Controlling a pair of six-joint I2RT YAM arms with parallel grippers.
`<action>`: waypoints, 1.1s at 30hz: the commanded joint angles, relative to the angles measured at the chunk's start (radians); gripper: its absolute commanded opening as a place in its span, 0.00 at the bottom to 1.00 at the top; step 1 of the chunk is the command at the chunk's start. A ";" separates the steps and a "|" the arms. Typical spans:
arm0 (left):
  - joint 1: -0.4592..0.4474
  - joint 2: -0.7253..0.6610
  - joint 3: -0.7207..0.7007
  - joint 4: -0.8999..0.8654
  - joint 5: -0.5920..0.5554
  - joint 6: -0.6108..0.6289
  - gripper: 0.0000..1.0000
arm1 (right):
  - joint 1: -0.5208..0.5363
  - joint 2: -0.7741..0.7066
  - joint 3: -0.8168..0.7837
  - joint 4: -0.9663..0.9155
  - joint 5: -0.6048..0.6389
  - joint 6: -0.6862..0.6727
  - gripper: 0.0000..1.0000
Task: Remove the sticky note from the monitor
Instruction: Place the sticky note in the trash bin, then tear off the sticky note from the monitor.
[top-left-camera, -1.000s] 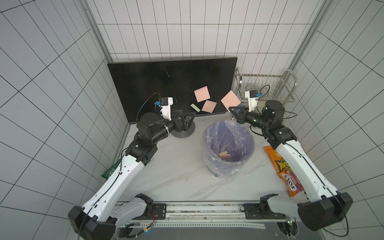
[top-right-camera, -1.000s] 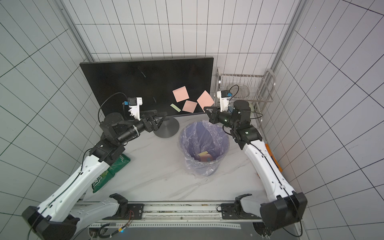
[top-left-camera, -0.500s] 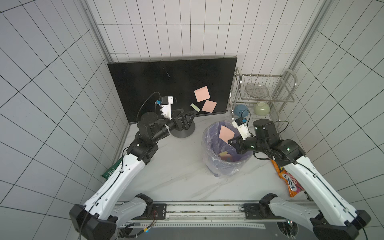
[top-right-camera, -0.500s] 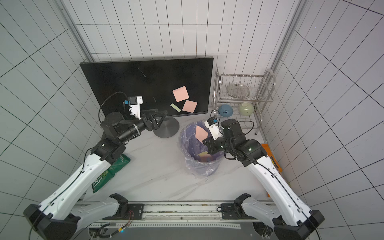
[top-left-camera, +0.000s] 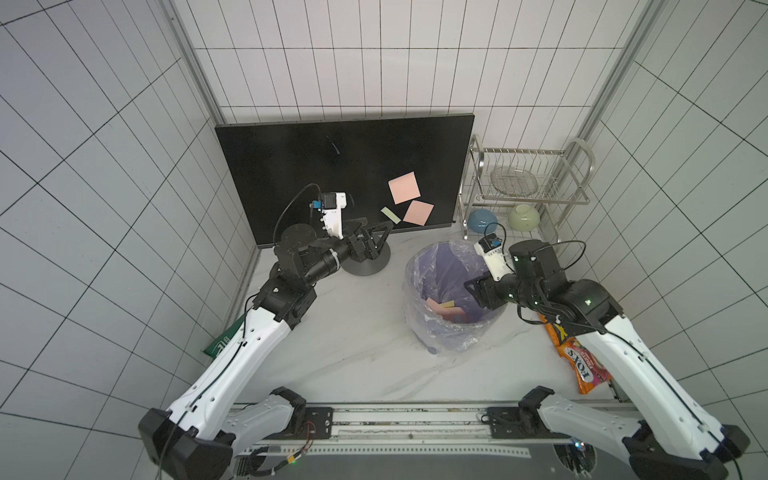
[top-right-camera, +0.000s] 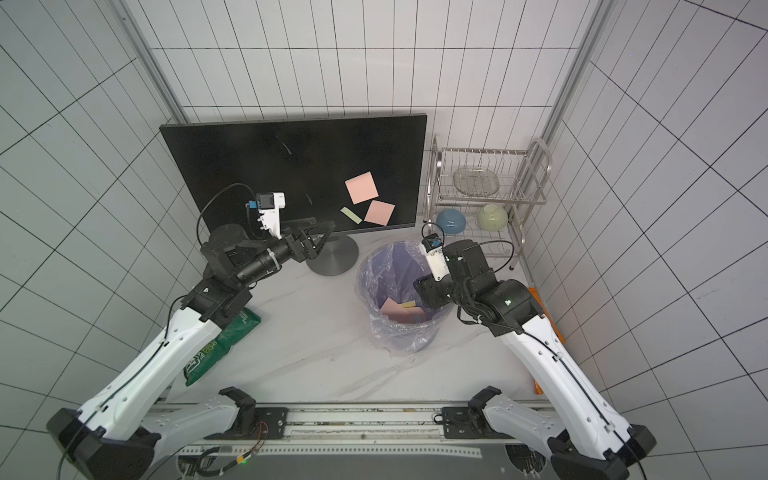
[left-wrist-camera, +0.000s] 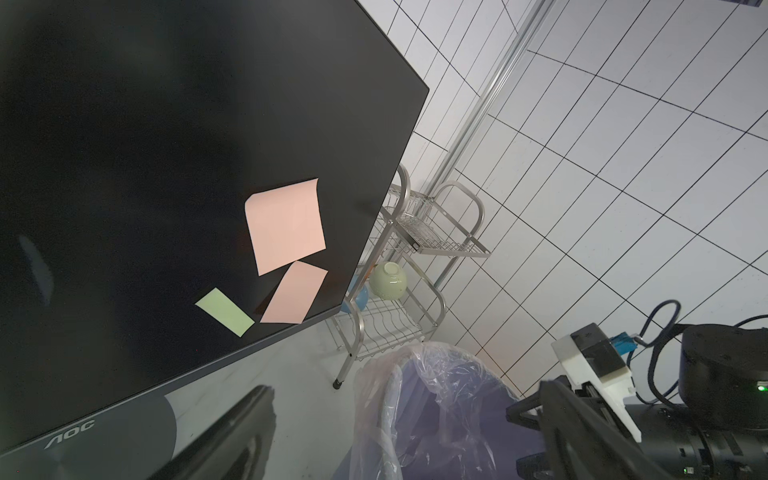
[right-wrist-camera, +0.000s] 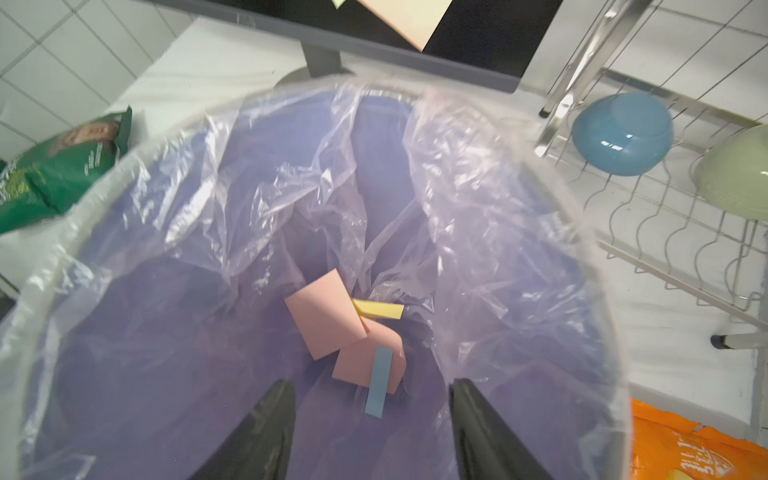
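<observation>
- The monitor (top-left-camera: 332, 174) stands at the back of the counter (top-left-camera: 353, 353), in the upper middle of both top views.
- Three notes are still stuck low on the right of its screen: an upper pink note (top-left-camera: 404, 187), a lower pink note (top-left-camera: 418, 212) just beneath it, and a green strip (top-left-camera: 390, 215) just left of the lower one.
- Part of the work is judged done. At the bottom of the lined bin (top-left-camera: 451, 338), in the middle of the right wrist view, two loose pink notes (right-wrist-camera: 324, 318), a yellow strip (right-wrist-camera: 380, 309) and a blue strip (right-wrist-camera: 379, 382) are seen lying together.
- The right gripper (right-wrist-camera: 370, 382) is held over the bin's mouth with its jaws spread. Nothing is gripped between them.
- The left gripper (top-left-camera: 376, 228) is spread wide and empty. It is poised in front of the monitor's lower edge, left of the green strip. No contact with the screen can be made out.
- What is left, by this reading, is three more notes to be peeled off and dropped in the bin.
- The green strip is judged the nearest one for the left gripper. The two pink notes lie nearer the right side of the frame.
</observation>
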 joint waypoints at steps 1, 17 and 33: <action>0.004 -0.019 0.027 -0.002 0.007 0.010 0.99 | -0.011 0.013 0.046 0.099 0.043 -0.012 0.71; 0.009 -0.041 0.016 -0.022 0.014 0.010 0.99 | -0.223 0.417 0.151 0.705 -0.531 0.372 0.82; 0.017 -0.041 0.012 -0.033 0.016 0.012 0.99 | -0.214 0.713 0.318 0.989 -0.604 0.574 0.78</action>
